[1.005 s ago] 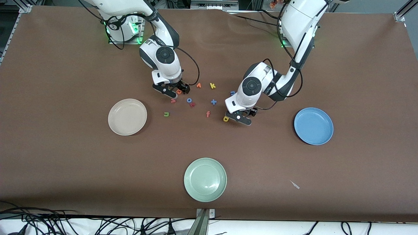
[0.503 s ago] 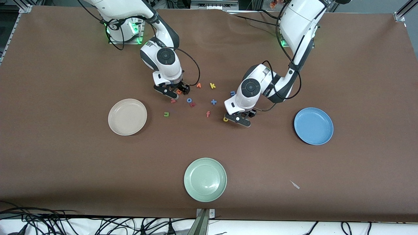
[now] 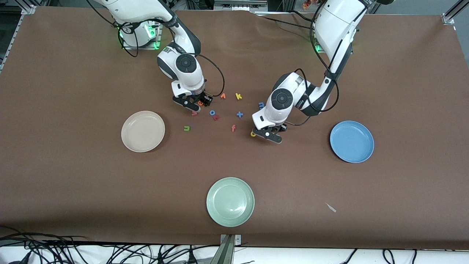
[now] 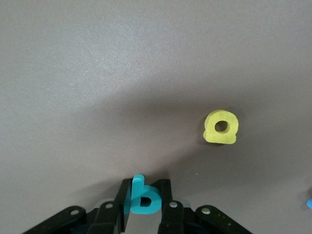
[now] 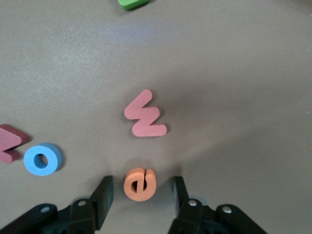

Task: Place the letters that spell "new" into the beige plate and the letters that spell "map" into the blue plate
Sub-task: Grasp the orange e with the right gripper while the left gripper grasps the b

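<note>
The left hand (image 4: 144, 214) is low on the worktop (image 3: 73, 183), its fingers closed on the teal p (image 4: 143, 199). The yellow a (image 4: 221, 127) lies just beside it, the blue m (image 3: 261, 105) near. The right hand (image 5: 141, 202) is also low, its fingers half open around the orange e (image 5: 139, 184), not touching it. Near it lie the pink w (image 5: 145, 120), a blue o (image 5: 43, 158) and the green n (image 3: 187, 128). There are three plates: beige (image 3: 143, 131), blue (image 3: 351, 141) and green (image 3: 230, 201), each holding nothing.
</note>
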Motion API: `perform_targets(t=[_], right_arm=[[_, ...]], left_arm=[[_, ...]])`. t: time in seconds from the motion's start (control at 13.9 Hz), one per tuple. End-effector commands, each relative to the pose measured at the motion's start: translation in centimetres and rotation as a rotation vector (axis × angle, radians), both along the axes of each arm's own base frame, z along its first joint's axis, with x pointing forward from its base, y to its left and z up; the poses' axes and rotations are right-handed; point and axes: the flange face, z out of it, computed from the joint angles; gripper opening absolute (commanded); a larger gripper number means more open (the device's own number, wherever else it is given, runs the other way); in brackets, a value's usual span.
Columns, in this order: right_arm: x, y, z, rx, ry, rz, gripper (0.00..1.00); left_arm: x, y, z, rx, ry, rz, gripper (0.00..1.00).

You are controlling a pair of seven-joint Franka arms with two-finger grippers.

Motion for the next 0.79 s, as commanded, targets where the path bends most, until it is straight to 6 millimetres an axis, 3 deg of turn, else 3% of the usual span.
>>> perform_targets(t=[0.0, 0.29, 0.36, 0.5, 0.72], right_arm=[[0.2, -0.6, -0.7, -0.014, -0.010, -0.009, 0.46], [0.6, -0.9, -0.6, -0.019, -0.016, -0.004, 0.42], [0.6, -0.9, -0.6, -0.019, -0.017, -0.001, 0.37], [0.6, -0.9, -0.6, -0.020, -0.018, -0.001, 0.30], [0.8, -1.1, -0.7, -0.024, -0.018, -0.001, 0.26]], left_arm=[[0.8, 0.4, 0.4, 0.023, -0.014, -0.002, 0.12], [5.0, 3.2, 5.4, 0.078, 0.064, -0.024, 0.12], [5.9, 4.4, 6.3, 0.089, 0.093, -0.040, 0.12], [7.2, 7.2, 7.5, 0.095, 0.126, -0.064, 0.12], [8.9, 14.5, 9.0, 0.099, 0.217, -0.114, 0.12]])
